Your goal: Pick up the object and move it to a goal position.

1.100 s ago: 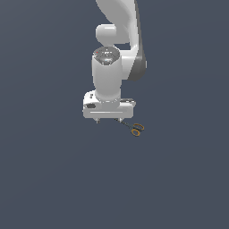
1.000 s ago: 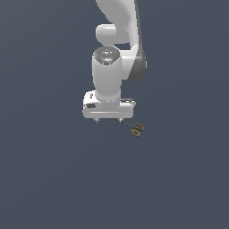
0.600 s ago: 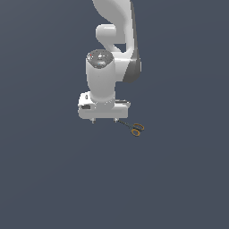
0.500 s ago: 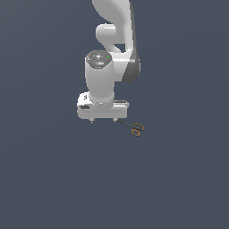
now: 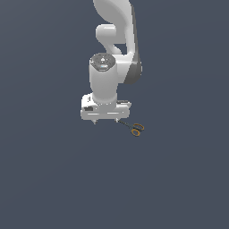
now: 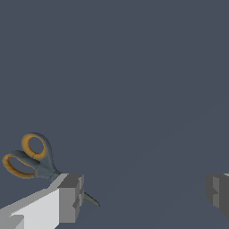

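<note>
The object is a tiny pair of scissors (image 5: 135,129) with two orange ring handles and thin dark blades, lying flat on the dark surface. My gripper (image 5: 105,120) hangs just above the surface, to the exterior view's left of the scissors, with its jaws wide apart and empty. In the wrist view the scissors (image 6: 33,159) lie outside the gap, behind one finger (image 6: 67,199); that finger hides part of the blades and only the blade tip shows past it. The other finger (image 6: 218,194) is at the frame edge.
A plain dark grey surface (image 5: 179,179) spreads on all sides. The white arm (image 5: 116,40) rises above the gripper.
The gripper has shifted a little to the exterior view's left and slightly lower. The scissors have not moved.
</note>
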You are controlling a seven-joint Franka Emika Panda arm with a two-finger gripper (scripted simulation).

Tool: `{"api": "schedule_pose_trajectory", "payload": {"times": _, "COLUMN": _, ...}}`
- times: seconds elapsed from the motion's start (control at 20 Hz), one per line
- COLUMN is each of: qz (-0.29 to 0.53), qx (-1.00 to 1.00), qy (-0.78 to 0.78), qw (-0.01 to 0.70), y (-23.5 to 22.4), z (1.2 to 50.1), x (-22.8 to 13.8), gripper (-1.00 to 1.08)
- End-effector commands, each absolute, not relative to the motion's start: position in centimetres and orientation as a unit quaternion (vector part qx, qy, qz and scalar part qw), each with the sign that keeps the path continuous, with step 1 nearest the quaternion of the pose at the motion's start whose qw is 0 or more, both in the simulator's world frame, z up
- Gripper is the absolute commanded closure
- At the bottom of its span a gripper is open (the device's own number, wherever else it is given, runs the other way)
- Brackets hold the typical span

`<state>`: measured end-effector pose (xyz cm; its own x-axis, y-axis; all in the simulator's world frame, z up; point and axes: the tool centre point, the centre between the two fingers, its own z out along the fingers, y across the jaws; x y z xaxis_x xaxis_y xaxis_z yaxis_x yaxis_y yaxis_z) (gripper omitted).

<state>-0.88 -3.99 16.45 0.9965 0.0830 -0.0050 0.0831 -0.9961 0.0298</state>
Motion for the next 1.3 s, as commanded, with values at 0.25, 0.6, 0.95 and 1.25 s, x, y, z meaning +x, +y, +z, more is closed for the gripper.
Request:
{"api": "schedule_pose_trajectory", "payload": {"times": 0.25, "qz": -0.003, "qx": 0.992, "qy": 0.128, "qw": 0.015, "y": -0.9, "z": 13.5, "x": -2.5, "gripper": -0.92}}
{"api": "schedule_pose_trajectory", "payload": {"times": 0.6, "qz": -0.003, "qx": 0.966, "qy": 0.258, "qw": 0.011, "y": 3.8, "z": 9.5, "x": -5.7, "gripper": -0.92}}
{"api": "schedule_pose_trajectory", "payload": {"times": 0.95, "qz": -0.001, "qx": 0.936, "qy": 0.353, "qw": 0.004, "y": 7.2, "z": 6.9, "x": -8.6, "gripper": -0.92}}
{"api": "schedule_pose_trajectory", "payload": {"times": 1.25, "qz": 0.000, "qx": 0.920, "qy": 0.392, "qw": 0.000, "y": 8.6, "z": 5.9, "x": -9.9, "gripper": -0.92}}
